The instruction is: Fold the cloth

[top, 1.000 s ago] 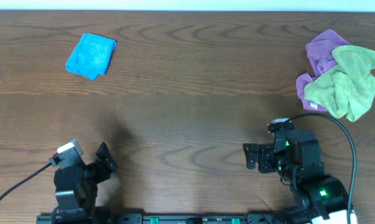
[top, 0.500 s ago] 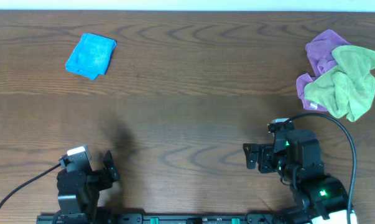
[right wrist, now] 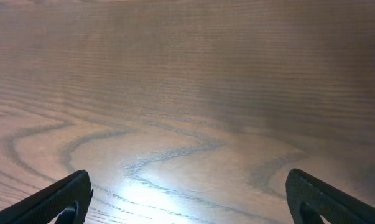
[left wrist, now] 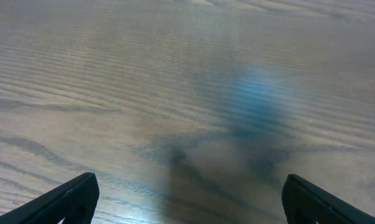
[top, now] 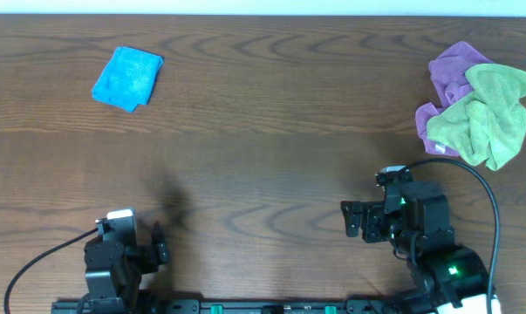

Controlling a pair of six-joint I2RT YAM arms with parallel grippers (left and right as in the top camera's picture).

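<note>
Cloth: the sky-blue cloth (top: 128, 78) is seen lying at the far left of the table (top: 271, 148), set slightly askew, near the far edge.
Edges: all its sides are exposed and nothing is touching it.
Open room: a wide stretch of bare wood is left between it and both arms.
Left gripper (top: 158, 246): held at the near edge, well apart from the cloth, fingers spread wide, nothing held.
Right gripper (top: 354, 218): kept at the near right, jaws parted, nothing between them.
Other things: a purple cloth (top: 454, 74) and a lime-green cloth (top: 489, 118) are bunched together at the far right, the green partly over the purple.
</note>
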